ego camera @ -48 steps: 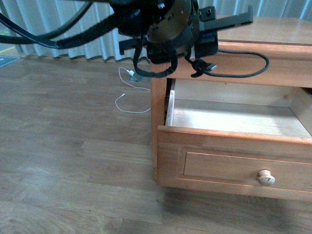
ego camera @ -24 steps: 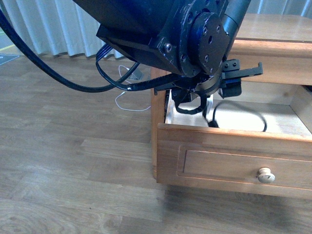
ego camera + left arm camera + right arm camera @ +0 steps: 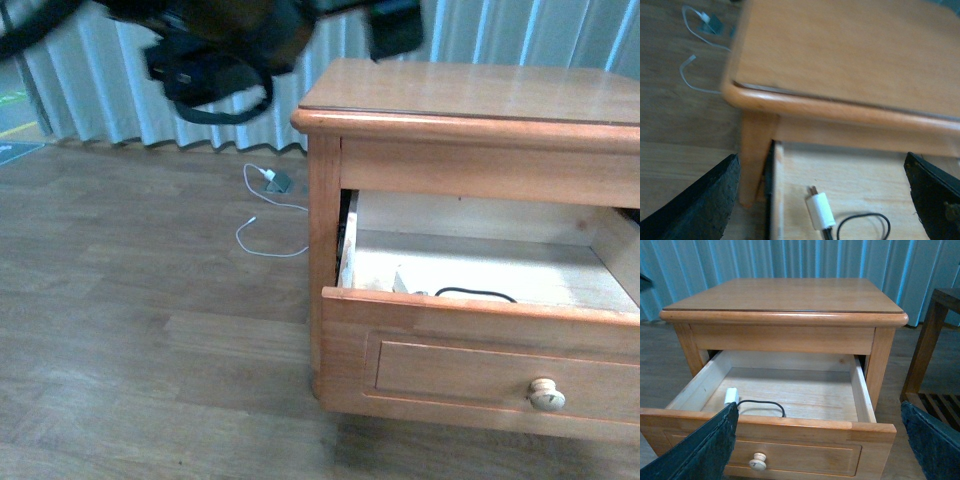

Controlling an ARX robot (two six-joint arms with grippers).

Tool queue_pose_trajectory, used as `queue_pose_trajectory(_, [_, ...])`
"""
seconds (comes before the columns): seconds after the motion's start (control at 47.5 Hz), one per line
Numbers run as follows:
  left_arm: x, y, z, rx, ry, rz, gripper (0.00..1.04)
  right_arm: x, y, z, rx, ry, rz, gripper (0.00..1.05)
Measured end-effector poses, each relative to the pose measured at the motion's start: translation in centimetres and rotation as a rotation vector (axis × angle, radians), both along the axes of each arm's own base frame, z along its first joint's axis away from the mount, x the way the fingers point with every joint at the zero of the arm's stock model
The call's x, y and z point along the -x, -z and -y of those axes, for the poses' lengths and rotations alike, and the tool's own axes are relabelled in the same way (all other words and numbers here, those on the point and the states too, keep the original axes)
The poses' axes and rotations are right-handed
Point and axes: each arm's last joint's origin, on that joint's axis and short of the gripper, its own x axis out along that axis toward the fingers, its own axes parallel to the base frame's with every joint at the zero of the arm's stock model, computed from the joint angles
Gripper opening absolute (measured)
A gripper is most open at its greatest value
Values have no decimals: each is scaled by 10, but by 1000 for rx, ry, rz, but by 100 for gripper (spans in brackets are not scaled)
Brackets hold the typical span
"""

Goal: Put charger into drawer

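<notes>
Floor: grey-brown wood planks (image 3: 140, 320); a thin white cable (image 3: 262, 215) lies loose near the cabinet.
Backdrop: pale pleated curtains (image 3: 520, 35) reaching the floor.
Cabinet: honey-brown wood with a glossy top (image 3: 470, 90); a dark wooden rack (image 3: 930, 340) stands beside it.
Drawer: the upper drawer (image 3: 790, 423) is pulled out, light wood inside.
Charger: it (image 3: 820, 212) lies inside the drawer near the front left corner, black cable looped beside it.
Left gripper: (image 3: 820, 157) spread wide and empty, above the cabinet's corner.
Right gripper: (image 3: 818, 407) spread wide and empty, facing the drawer.

The drawer (image 3: 480, 312) stands open — the charger (image 3: 470, 291) lies inside, just behind its front panel.
</notes>
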Motion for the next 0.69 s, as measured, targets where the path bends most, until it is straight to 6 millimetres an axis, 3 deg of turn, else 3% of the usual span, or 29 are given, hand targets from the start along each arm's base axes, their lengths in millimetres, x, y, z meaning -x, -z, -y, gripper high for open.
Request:
queue_pose_trajectory(0.168, [49, -26, -50, -12, -45, 58, 99, 0, 0, 0, 0, 0, 0, 97])
queue_pose_trajectory(0.316, [97, -33, -81, -53, -27, 85, 99, 0, 0, 0, 0, 0, 0, 97])
queue_pose_trajectory(0.463, [160, -22, -121, -78, -55, 72, 99, 0, 0, 0, 0, 0, 0, 97])
queue_pose_trajectory(0.695, [227, 6, -151, -86, -118, 46, 99, 0, 0, 0, 0, 0, 0, 97])
